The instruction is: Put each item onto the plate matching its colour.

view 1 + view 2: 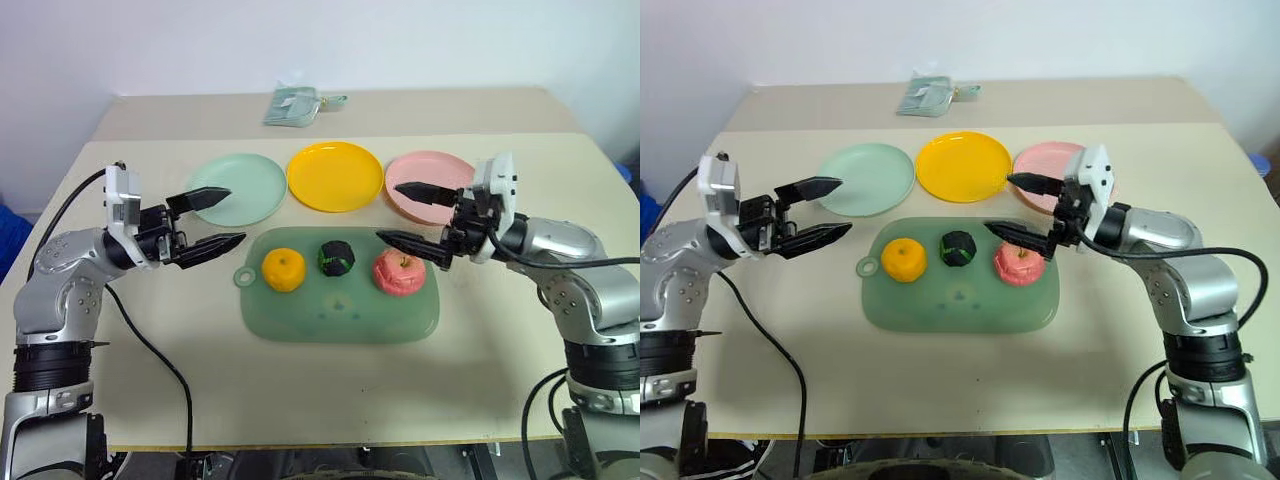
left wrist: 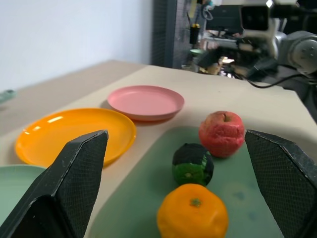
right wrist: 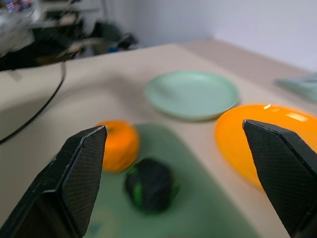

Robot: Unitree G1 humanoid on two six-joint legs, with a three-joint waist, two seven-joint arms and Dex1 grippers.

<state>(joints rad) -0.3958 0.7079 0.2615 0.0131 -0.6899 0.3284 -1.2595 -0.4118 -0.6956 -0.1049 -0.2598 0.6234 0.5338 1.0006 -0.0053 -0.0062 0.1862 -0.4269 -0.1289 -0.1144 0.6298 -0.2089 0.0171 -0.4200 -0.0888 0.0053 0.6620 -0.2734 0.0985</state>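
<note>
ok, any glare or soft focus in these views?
Left wrist view: glossy highlight on the round yellow plastic plate, toys sharp. Right wrist view: black green-streaked ball and orange toy tangerine are soft; glare on the same plate.

Left hand (image 1: pixel 218 217) and right hand (image 1: pixel 408 213) spread wide, empty.

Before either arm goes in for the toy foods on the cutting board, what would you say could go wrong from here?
1. The tangerine, black ball and apple are round and lie loose on the cutting board; a glancing touch could roll one away.
2. They lie close together in a row, so the wide-open left tool or right tool might nudge a neighbour while closing.
3. The ball is mostly black with green streaks; it could be misassigned instead of going to the mint green plate.
</note>
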